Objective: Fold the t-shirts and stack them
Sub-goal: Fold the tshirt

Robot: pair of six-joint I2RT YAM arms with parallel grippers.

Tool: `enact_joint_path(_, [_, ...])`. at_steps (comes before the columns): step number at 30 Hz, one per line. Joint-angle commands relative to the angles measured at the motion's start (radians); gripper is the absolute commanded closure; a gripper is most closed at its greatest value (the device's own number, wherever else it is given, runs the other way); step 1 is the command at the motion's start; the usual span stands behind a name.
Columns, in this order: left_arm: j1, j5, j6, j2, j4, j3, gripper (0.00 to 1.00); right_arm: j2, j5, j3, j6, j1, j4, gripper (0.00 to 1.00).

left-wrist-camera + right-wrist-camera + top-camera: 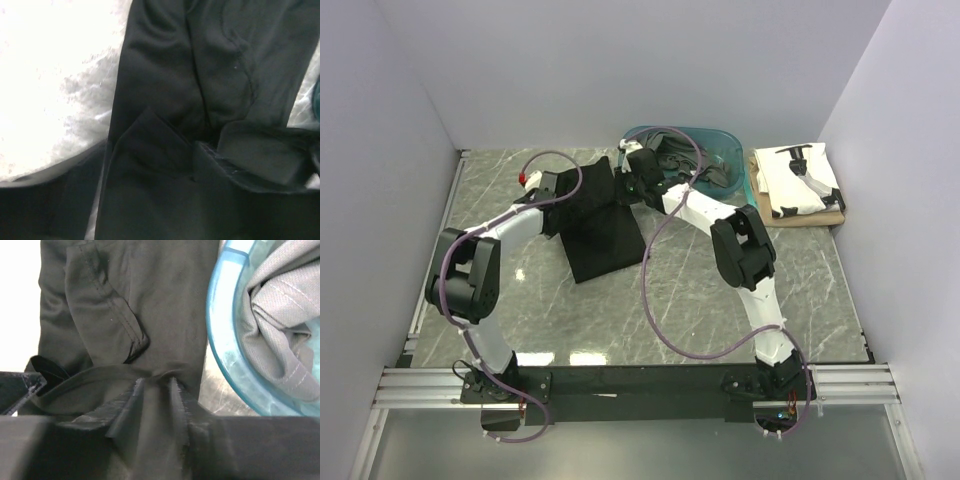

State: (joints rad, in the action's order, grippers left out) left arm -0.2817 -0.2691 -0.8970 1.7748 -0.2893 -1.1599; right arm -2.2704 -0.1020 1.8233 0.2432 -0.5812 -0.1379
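A plain black t-shirt (602,225) lies partly folded on the table, its far edge lifted between both arms. My left gripper (565,186) is open at its far left edge; the black cloth (200,75) fills the left wrist view. My right gripper (630,168) is opening at its far right edge; the cloth (125,300) is between my fingertips (137,390). A folded white t-shirt with black print (798,178) lies on a folded tan one (815,217) at the far right. Dark grey shirts (700,160) lie in the tub; they also show in the right wrist view (280,320).
A teal plastic tub (730,140) stands at the far middle, right beside my right gripper; its rim shows in the right wrist view (220,340). White walls enclose the marble table (520,310) on three sides. Purple cables loop over both arms.
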Motion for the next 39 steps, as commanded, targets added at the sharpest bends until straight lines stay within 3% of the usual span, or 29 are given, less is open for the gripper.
enact_joint_path(1, [0.006,0.016,0.032,-0.046,0.03,-0.044,0.14,0.018,-0.013,0.07,-0.031,0.011,-0.017,0.62])
enact_joint_path(3, [0.006,0.027,0.036,-0.09,0.045,-0.023,0.01,0.046,-0.025,0.048,-0.039,0.011,-0.022,0.45])
enact_joint_path(9, [0.004,0.071,0.037,-0.184,0.039,0.031,0.0,0.212,-0.062,-0.102,-0.044,0.006,0.014,0.26])
enact_joint_path(16, [-0.022,0.137,0.01,-0.282,0.046,0.132,0.01,0.383,-0.11,-0.311,0.01,-0.012,0.054,0.22])
enact_joint_path(21, [-0.105,0.145,-0.005,-0.416,0.055,0.293,0.01,0.384,-0.205,-0.366,0.036,-0.04,0.069,0.21])
enact_joint_path(29, [-0.197,0.14,-0.106,-0.664,-0.025,0.564,0.01,0.181,-0.346,-0.19,0.014,-0.118,0.005,0.2])
enact_joint_path(32, [-0.2,0.137,-0.147,-0.763,-0.022,0.647,0.01,0.077,-0.367,-0.043,0.027,-0.131,-0.011,0.2])
enact_joint_path(39, [-0.2,0.065,-0.174,-0.848,-0.097,0.664,0.01,-0.145,-0.403,0.191,0.106,-0.132,0.015,0.2])
